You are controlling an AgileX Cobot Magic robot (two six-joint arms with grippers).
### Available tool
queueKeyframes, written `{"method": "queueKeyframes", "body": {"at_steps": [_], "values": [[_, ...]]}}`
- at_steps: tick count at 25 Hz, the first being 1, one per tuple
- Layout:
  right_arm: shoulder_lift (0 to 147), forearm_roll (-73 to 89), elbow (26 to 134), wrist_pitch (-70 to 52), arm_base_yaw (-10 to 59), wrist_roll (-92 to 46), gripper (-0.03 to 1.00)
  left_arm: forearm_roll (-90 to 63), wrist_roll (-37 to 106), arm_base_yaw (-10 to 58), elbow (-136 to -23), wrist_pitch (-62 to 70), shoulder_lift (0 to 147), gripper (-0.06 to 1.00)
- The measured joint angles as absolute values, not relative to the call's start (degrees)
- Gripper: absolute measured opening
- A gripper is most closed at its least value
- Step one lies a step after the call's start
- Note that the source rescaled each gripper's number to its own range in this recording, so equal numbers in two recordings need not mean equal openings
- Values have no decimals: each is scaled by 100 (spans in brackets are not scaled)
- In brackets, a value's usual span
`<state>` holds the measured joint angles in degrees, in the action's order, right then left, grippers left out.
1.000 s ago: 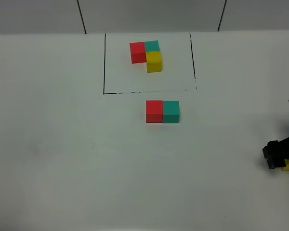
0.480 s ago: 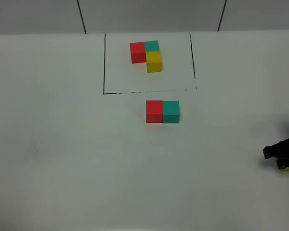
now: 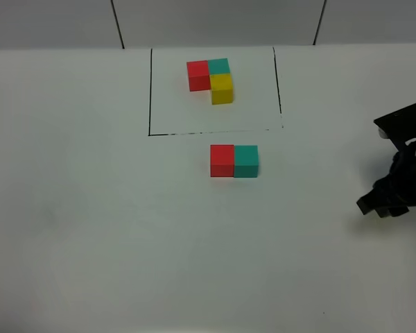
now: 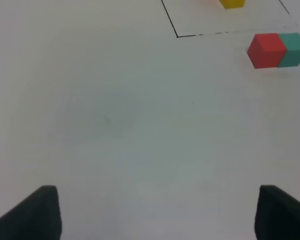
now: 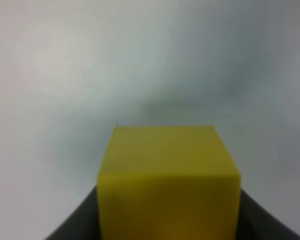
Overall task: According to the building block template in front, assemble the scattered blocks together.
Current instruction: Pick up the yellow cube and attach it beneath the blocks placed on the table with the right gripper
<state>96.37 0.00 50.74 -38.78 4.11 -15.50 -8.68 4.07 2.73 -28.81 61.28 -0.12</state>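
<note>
The template, a red, teal and yellow L-cluster, stands inside a thin black rectangle at the back. The loose red cube and teal cube sit side by side, touching, just in front of the frame; they also show in the left wrist view, red and teal. My right gripper is at the right edge, shut on the yellow cube, which the gripper hides in the high view. My left gripper is open and empty, out of the high view.
The white table spreads wide to the left and front of the cubes. The right arm reaches in from the right edge. A grey wall with dark seams runs along the back.
My right gripper has closed on the yellow cube, lifted it off the table and moved left and up into the view. The red and teal cubes have not moved.
</note>
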Motion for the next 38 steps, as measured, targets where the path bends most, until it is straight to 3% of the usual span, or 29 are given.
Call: {"method": "queueKeyframes", "body": {"at_steps": [14, 24, 31, 38], "values": [[9637, -94, 5321, -4105, 2673, 2974, 1, -868, 418, 273, -2881, 6128, -12, 74], [10613, -155, 6470, -4328, 3591, 3715, 1, -868, 418, 273, -2881, 6128, -12, 74], [11577, -241, 7525, -4511, 3698, 3744, 1, -868, 418, 273, -2881, 6128, -12, 74], [11925, -215, 7893, -4514, 3698, 3772, 1, -868, 418, 273, -2881, 6128, -12, 74]]}}
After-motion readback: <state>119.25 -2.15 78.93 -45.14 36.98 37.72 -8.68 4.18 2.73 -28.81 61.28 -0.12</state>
